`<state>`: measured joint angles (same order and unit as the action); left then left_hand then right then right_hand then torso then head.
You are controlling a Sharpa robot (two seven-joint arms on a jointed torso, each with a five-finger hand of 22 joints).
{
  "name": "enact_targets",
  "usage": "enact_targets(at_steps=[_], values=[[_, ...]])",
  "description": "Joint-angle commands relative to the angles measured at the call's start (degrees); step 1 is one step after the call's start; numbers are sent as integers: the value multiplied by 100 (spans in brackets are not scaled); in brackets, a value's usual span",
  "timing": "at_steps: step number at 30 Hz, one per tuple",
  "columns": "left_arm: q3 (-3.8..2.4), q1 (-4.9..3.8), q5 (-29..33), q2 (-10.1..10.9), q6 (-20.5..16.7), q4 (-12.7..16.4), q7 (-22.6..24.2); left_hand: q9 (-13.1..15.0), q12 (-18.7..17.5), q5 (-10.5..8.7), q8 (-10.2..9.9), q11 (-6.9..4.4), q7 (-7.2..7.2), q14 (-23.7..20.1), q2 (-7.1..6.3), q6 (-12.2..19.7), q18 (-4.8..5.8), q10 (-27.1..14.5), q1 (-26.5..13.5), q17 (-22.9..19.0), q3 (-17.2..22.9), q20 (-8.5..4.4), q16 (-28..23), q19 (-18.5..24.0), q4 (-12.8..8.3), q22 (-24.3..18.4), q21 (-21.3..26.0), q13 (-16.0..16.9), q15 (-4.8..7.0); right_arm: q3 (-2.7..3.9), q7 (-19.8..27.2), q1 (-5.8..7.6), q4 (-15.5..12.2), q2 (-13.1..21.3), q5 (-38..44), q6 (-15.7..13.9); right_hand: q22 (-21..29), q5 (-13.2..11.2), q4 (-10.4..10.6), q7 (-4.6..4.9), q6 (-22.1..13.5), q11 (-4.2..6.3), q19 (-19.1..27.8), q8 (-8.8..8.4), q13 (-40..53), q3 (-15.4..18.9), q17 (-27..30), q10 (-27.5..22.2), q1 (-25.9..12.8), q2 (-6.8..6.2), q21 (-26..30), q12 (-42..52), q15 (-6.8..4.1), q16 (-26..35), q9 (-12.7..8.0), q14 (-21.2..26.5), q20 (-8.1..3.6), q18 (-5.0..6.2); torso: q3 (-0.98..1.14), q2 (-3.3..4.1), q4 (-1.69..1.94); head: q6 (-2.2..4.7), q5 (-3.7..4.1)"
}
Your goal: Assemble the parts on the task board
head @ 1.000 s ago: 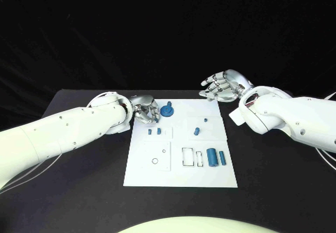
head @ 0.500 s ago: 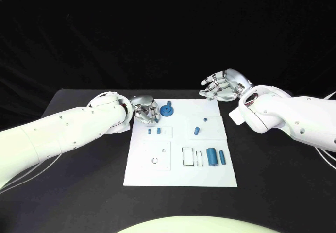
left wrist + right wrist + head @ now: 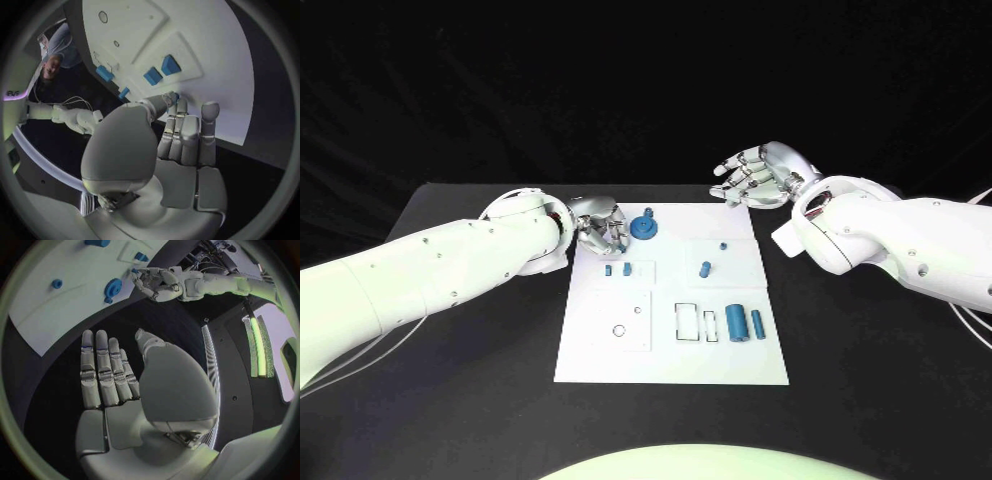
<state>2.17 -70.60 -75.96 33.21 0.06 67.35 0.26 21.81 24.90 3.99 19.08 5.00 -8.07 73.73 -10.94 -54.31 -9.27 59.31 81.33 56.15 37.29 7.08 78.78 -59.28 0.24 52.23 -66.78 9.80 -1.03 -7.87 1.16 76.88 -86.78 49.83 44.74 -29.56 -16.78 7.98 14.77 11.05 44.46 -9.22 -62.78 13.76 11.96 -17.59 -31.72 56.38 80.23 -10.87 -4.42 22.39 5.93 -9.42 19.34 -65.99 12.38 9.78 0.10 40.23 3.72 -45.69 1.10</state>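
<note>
White board (image 3: 669, 345) lies flat mid tabletop (image 3: 473, 390), long side running away from the robot. Left robot hand (image 3: 599, 232) sits at the board's far left corner, fingers curled down toward the surface beside the round blue knob piece (image 3: 643, 228); can't tell whether it touches the knob, a small blue piece held between thumb and fingertip. In the left wrist view the fingertips (image 3: 170, 97) reach the board edge close to two small blue blocks (image 3: 160, 71). Right robot hand (image 3: 762, 176) hovers past the board's far right corner, off the board, fingers side by side and part open, palm empty. Other blue pieces on the board: two small pegs (image 3: 619, 269) left of centre, a small one (image 3: 705, 268) to their right, two cylinders lying flat near the right edge.
</note>
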Motion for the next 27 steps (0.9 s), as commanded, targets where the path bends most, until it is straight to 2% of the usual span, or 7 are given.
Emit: enact_targets(at_steps=[1, 5, 10, 19, 21, 22, 27], values=[[10, 6, -10, -15, -4, -5, 0, 90, -43, 53, 25, -42, 0, 70, 41, -291, 53, 164, -103, 91, -179, 11, 126, -86, 39, 61, -81, -21, 9, 1, 14, -5, 1, -7, 3, 17, 29, 2, -44, 230, 38, -10, 166, 134, -46, -137, 52, -129, -180, -70, 83, -46, 8, 119, -31, 66, -13, 74, 0, 1, 2, -2, 2], [13, 6, -3, -18, -16, -13, 2, 87, -58, 55, 7, -39, -4, 78, 33, -274, 48, 156, -104, 116, -188, 9, 133, -67, 40, 35, -63, -19, 9, 1, 15, -6, 2, -8, 3, 18, 36, 2, -44, 231, 37, -10, 168, 135, -51, -136, 55, -130, -183, -70, 83, -46, 9, 123, -32, 66, -12, 74, 3, 1, -3, -4, -1], [15, 6, 26, -20, 6, -13, 19, 45, -139, 63, -148, -6, -49, 53, 27, -106, 48, 135, -87, 104, -200, 17, 135, -57, 46, 6, -30, -3, -16, 1, 15, -8, 4, -8, 2, 19, 36, 2, -44, 231, 37, -10, 168, 135, -51, -136, 55, -130, -183, -70, 83, -46, 9, 123, -32, 66, -12, 74, 2, 1, -1, -14, 2], [18, 6, 53, -14, -6, -15, 27, 33, -151, 60, -199, -2, -56, 47, 1, -64, 46, 153, -101, 92, -223, 23, 137, -51, 54, -8, -17, 11, -21, 1, 16, -10, 8, -8, 0, 20, 47, 2, -45, 232, 34, -12, 171, 135, -57, -134, 59, -133, -186, -70, 82, -46, 11, 128, -33, 68, -10, 74, 2, -1, -2, -17, 1], [18, 6, 55, -13, -15, -17, 22, 10, -175, 64, -278, 3, -68, 39, -12, 12, 44, 156, -103, 90, -231, 27, 139, -50, 62, -17, -5, 26, -27, 1, 18, -10, 9, -8, 0, 20, 47, 2, -45, 232, 34, -12, 171, 135, -57, -134, 59, -133, -186, -70, 82, -46, 11, 128, -33, 68, -10, 74, 1, 0, 0, -15, 6], [18, 6, 56, -12, -18, -18, 20, -40, -202, 72, -414, -7, -82, 37, -35, 190, 41, 161, -108, 91, -230, 28, 144, -50, 73, -26, 7, 41, -24, 1, 19, -10, 10, -8, 0, 20, 51, 2, -45, 233, 33, -13, 172, 135, -60, -133, 61, -134, -188, -70, 82, -46, 12, 130, -34, 68, -10, 74, 0, 0, -2, -14, 5], [18, 6, 71, -10, -14, -17, 12, -49, -212, 70, -445, -2, -87, 34, -48, 217, 38, 161, -118, 88, -236, 27, 145, -42, 81, -42, 19, 48, -23, 1, 21, -12, 12, -9, 0, 19, 51, 2, -45, 233, 33, -13, 172, 135, -60, -133, 61, -134, -188, -70, 82, -46, 12, 130, -34, 68, -10, 74, 0, 0, -2, -17, 6]])
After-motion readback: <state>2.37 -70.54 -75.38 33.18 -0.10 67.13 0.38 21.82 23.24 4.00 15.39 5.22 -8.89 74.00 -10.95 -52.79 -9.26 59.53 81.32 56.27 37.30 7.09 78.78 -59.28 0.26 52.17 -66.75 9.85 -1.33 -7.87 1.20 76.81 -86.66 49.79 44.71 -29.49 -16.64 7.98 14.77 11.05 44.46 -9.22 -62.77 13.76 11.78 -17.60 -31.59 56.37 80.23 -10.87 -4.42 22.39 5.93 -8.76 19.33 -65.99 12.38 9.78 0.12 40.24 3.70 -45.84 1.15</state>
